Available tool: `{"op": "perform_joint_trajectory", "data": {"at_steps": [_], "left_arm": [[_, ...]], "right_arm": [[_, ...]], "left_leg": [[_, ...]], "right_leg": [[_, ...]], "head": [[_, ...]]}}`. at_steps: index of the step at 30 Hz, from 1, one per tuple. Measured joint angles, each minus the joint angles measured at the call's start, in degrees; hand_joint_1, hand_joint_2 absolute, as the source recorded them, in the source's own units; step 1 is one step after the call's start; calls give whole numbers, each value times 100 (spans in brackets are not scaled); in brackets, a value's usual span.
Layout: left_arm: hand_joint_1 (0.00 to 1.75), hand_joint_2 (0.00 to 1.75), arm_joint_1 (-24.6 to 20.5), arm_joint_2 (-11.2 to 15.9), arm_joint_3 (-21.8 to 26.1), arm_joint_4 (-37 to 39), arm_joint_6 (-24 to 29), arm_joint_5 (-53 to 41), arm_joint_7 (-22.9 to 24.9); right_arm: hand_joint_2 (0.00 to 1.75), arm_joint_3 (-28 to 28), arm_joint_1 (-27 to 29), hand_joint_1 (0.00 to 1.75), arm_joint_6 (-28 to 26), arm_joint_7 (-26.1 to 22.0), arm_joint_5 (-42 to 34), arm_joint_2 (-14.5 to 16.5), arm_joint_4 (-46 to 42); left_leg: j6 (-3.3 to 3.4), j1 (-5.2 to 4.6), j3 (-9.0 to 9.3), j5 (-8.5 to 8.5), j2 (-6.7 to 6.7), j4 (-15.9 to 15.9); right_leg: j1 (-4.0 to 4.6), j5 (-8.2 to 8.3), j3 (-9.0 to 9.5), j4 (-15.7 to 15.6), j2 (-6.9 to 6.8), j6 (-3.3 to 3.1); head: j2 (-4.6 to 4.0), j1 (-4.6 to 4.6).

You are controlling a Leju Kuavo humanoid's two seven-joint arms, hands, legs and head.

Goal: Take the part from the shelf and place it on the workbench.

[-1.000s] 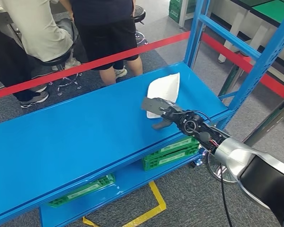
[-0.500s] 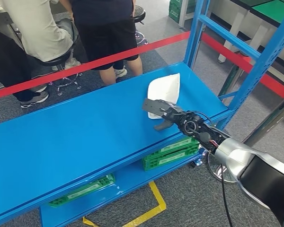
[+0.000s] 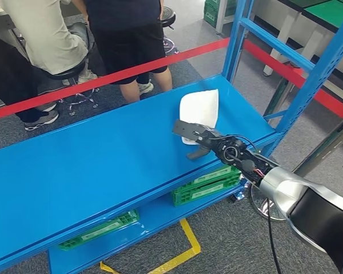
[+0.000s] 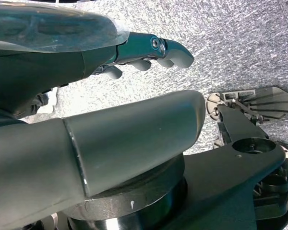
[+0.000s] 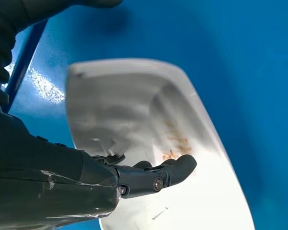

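With the right hand (image 3: 195, 138) released at the white part (image 3: 199, 107), centre your fingers over its near edge before clenching.

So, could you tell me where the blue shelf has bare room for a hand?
The blue shelf is bare from its left end to the right hand. It is crowded at the right end, where the white part lies near the upright post.

Right hand (image 5: 99, 184): fingers (image 5: 171, 172) extended over white part (image 5: 142, 110) lying on blue shelf (image 5: 251, 72); contact unclear.
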Motion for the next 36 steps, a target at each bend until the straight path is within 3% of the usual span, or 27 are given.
{"op": "perform_joint_trajectory", "data": {"at_steps": [1,2,5,6,9,11,20,36], "left_arm": [[0,0,1,0,0,0,0,0,0],[0,0,2,0,0,0,0,0,-1],[0,0,7,0,0,0,-1,-1,-2],[0,0,9,0,0,0,-2,-2,-3],[0,0,9,0,0,0,-8,-3,-3],[0,0,9,0,0,0,-9,-4,-3],[0,0,12,-1,0,0,-16,0,-5],[0,0,15,-1,2,0,-33,3,-11]], "right_arm": [[175,3,4,3,8,9,-21,-6,0],[175,6,9,21,15,18,-37,-13,-1],[175,16,22,126,27,48,-78,-47,-11],[175,19,24,147,29,54,-87,-61,-15],[175,22,24,166,29,59,-94,-93,-26],[175,21,20,171,23,57,-93,-109,-35],[175,23,5,159,6,62,-96,-164,-146],[175,24,0,159,1,85,-94,-189,-302]], "left_leg": [[0,0,0,0,0,0],[0,0,0,0,0,0],[0,0,0,0,0,0],[0,0,0,0,0,0],[0,0,0,0,1,0],[0,0,2,0,2,0],[0,1,15,0,5,0],[0,2,21,0,6,0]], "right_leg": [[0,0,0,0,0,0],[0,0,0,0,0,0],[0,0,0,0,0,0],[0,0,0,0,0,0],[0,0,0,0,1,0],[0,0,1,0,2,0],[0,0,12,0,5,0],[0,1,19,-1,6,-1]], "head": [[0,0],[0,0],[0,1],[0,1],[0,2],[0,1],[0,-1],[0,0]]}}
